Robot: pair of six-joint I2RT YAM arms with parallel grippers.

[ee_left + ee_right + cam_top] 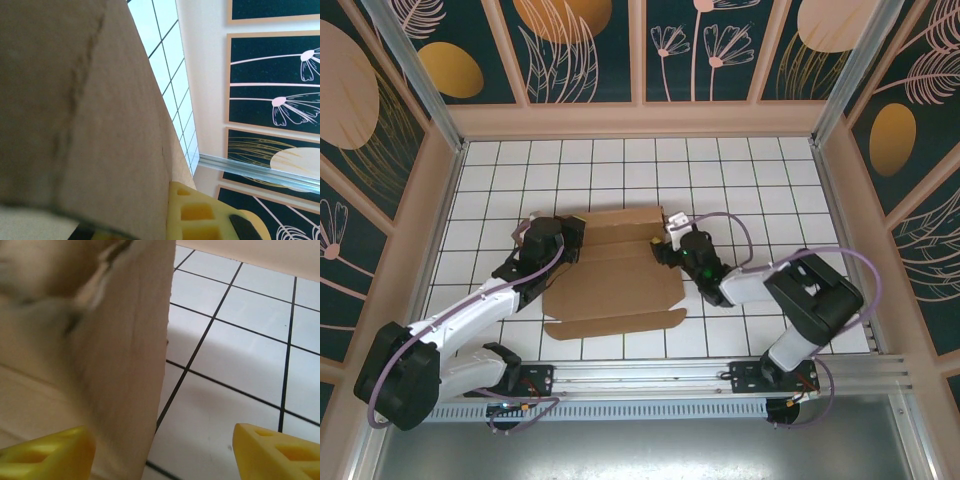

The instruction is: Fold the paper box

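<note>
While the paper box (615,292) lies mid-table on the white tiled table (770,170), between the two arms, both claws are in at its far corners. It's partly open, folks: the near panel sits flat on the tiles, and the far strip looks lifted up off them. Its creases and that far strip run left to right across the table. The whole sheet is skewed a touch, the right end of the near edge sitting farther from the arm bases than the left end. That near edge is plain and straight.

Over on the left, the left gripper (570,240) is at the far-left corner, pressed together on the cardboard. Its wrist camera has brown board right up in its face, running down against the one yellow finger (195,212) in view, with a crease line scored along the board.

On the right, the right gripper (665,240) is at the far-right corner, and it's spread wide. From its wrist, an upright flap stands just beside the left fingertip (45,450), with bare tile between the flap and the other fingertip (277,452). No pinch there.
</note>
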